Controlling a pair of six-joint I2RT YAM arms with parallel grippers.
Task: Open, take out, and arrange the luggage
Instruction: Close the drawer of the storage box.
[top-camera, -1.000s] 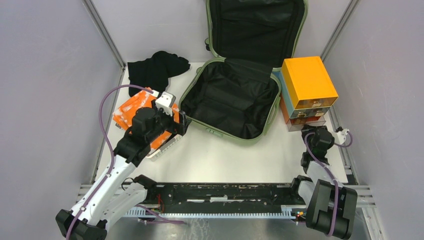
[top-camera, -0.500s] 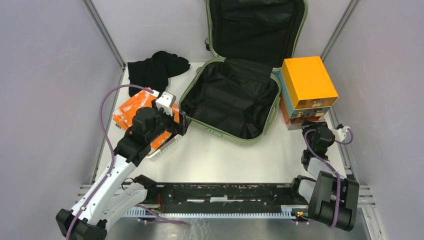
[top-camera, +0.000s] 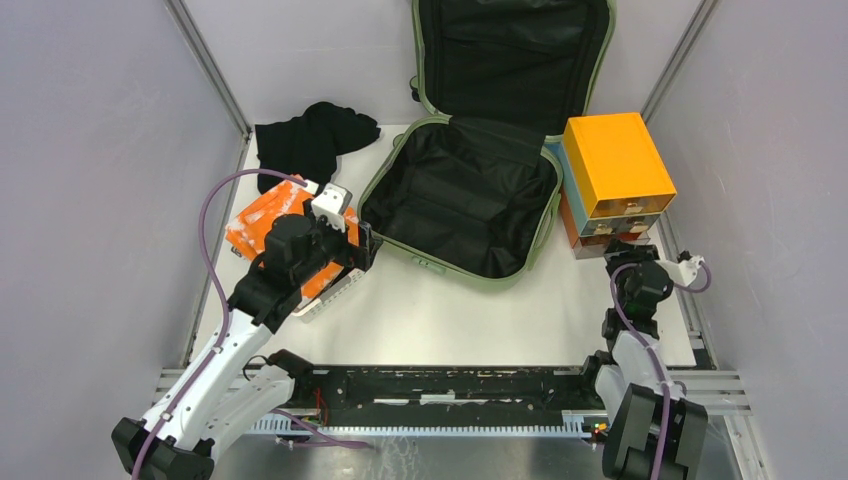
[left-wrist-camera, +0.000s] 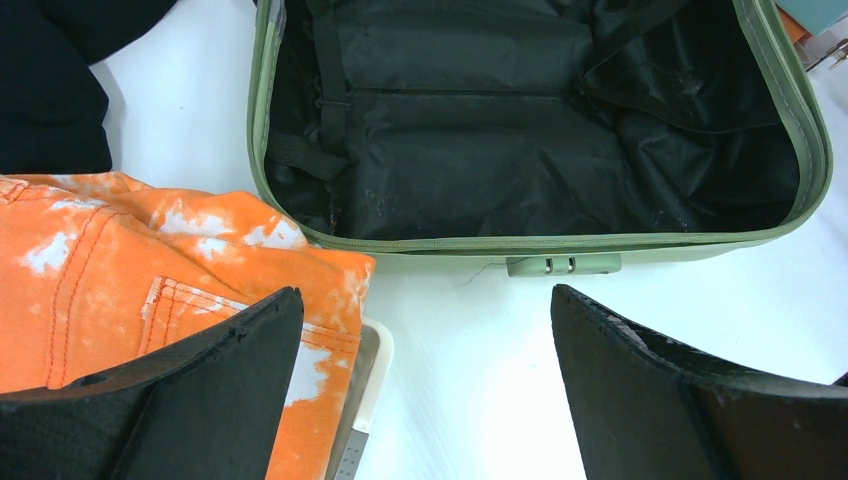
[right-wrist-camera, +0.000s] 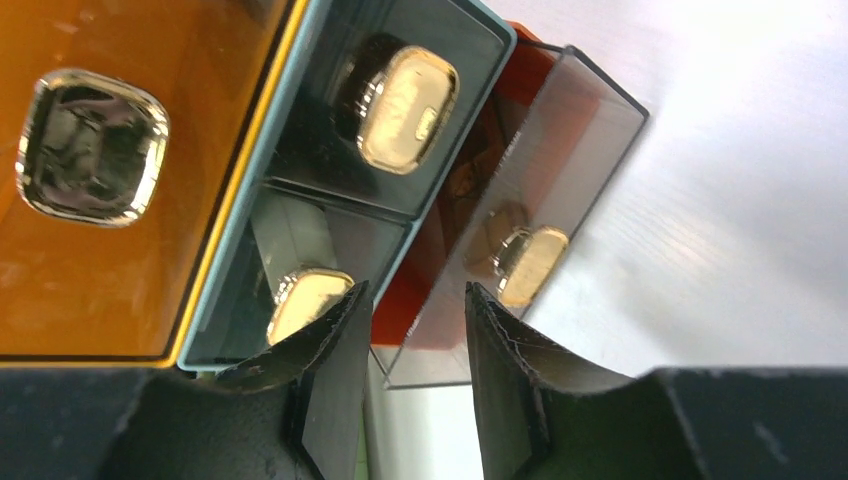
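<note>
Bright, even light (blurred near foregrounds)

Right arm's elbow (top-camera: 650, 435) now lower in view, end effector (right-wrist-camera: 415, 298) slightly back from the drawer box (top-camera: 612, 160)

The left arm (top-camera: 215, 365) had white links and black joint housings, a purple cable (top-camera: 204, 235) and a white camera block (top-camera: 331, 201). The right arm (top-camera: 640, 350) was black with a white link and a second purple cable (top-camera: 614, 295). The left end effector (left-wrist-camera: 425, 300) and right end effector (right-wrist-camera: 415, 290) had matte black wedge-shaped fingers (left-wrist-camera: 215, 385).
</note>
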